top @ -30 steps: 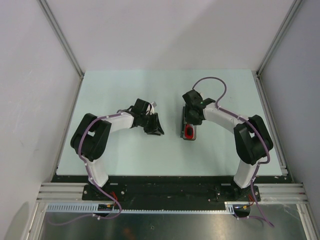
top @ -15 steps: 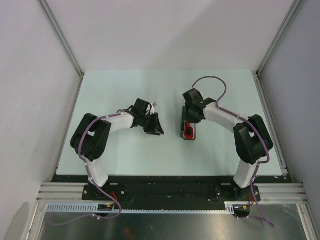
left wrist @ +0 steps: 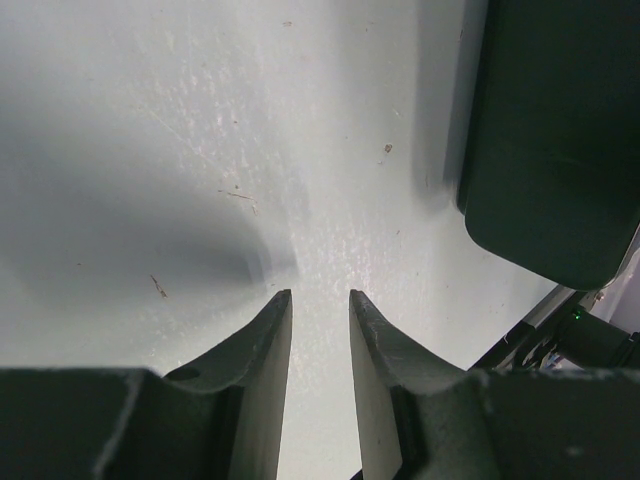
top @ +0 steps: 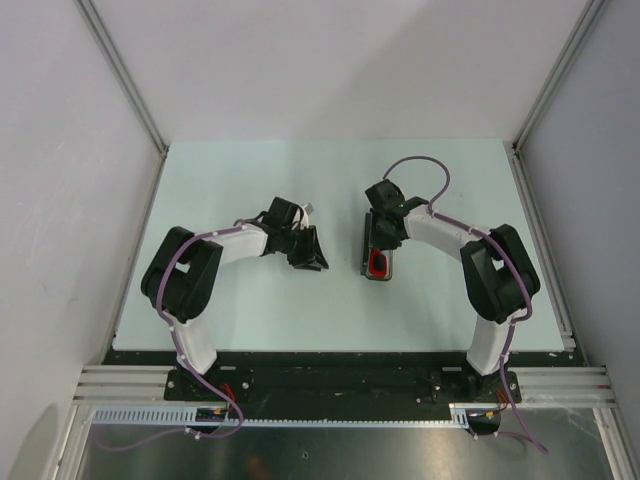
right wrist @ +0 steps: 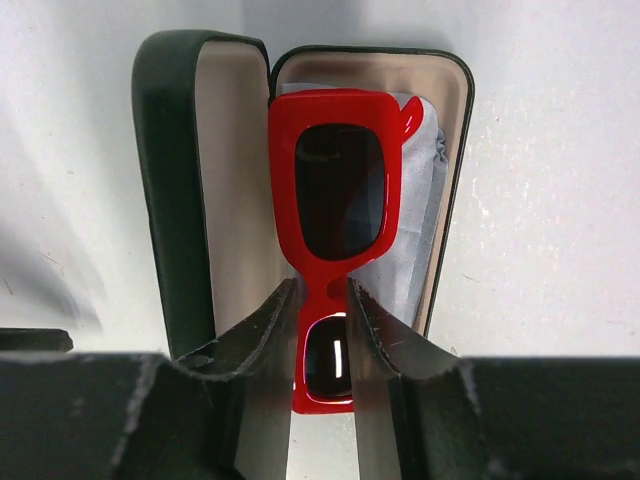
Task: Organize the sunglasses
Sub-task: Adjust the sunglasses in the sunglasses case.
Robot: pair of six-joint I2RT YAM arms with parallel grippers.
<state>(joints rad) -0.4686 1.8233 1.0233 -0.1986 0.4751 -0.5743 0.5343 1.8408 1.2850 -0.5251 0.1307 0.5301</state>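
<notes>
The red sunglasses [right wrist: 340,190] lie lengthwise in the open black case [right wrist: 170,190], on top of the pale blue cloth [right wrist: 420,220]. My right gripper [right wrist: 323,290] is closing on the bridge between the two lenses, with a finger on each side of it. In the top view the right gripper [top: 380,243] sits over the case [top: 364,255], and a bit of the red sunglasses [top: 378,264] shows. My left gripper [left wrist: 320,300] is slightly open and empty, low over the bare table. It lies left of the case [left wrist: 550,130] and shows in the top view [top: 312,256].
The case stands near the table's middle, lid open to the left. The pale green table [top: 250,180] is bounded by grey walls at the back and sides. Part of the right arm [left wrist: 575,340] shows at the lower right of the left wrist view.
The right arm's elbow has shifted slightly left and its cable has swung. The gripper stays over the case on the sunglasses. The left arm has not moved.
</notes>
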